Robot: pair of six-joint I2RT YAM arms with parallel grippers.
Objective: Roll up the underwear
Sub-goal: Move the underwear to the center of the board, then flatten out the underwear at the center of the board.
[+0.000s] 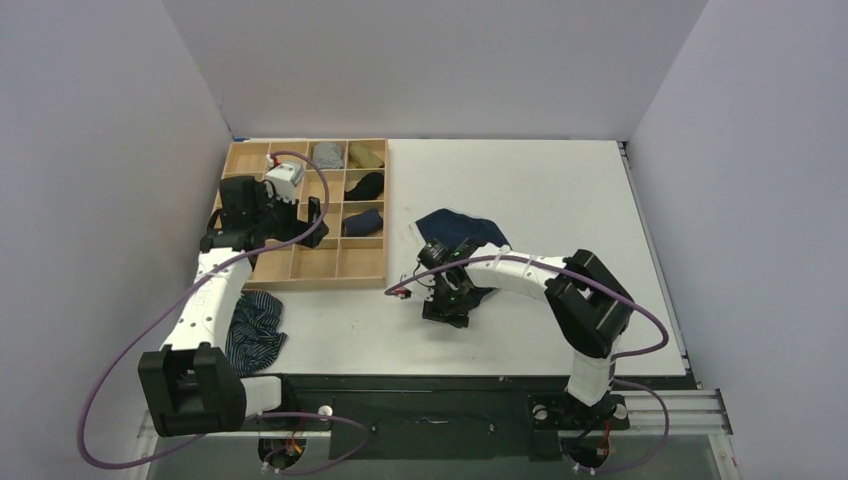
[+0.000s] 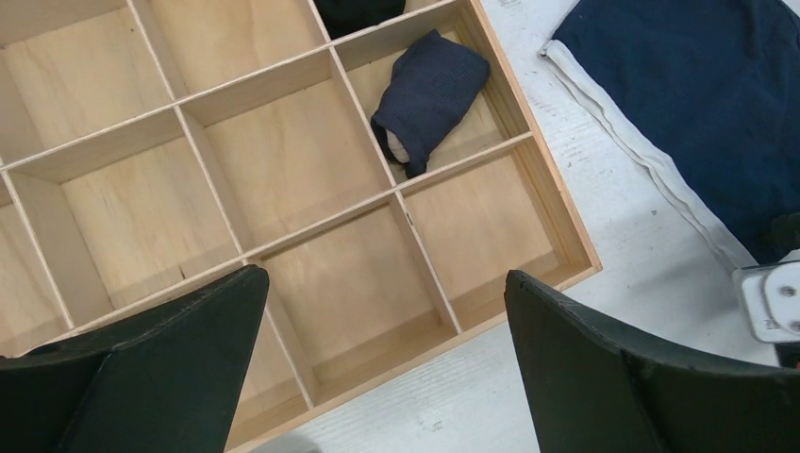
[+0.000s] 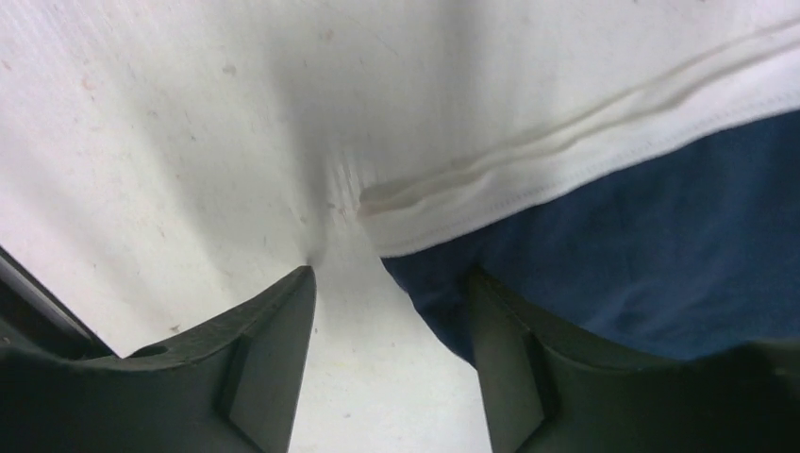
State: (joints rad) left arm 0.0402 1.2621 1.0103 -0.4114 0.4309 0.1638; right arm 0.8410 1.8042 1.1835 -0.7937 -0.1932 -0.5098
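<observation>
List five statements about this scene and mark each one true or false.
1. The underwear lies on the table, outside the tray. True.
2. The left gripper grips the striped garment. False: it is open above the tray and holds nothing.
3. The right gripper straddles the underwear's white-trimmed edge. True.
4. All tray cells are empty. False: several hold rolled items, one of them a dark roll.
5. The underwear is rolled up. False: it lies spread out.
</observation>
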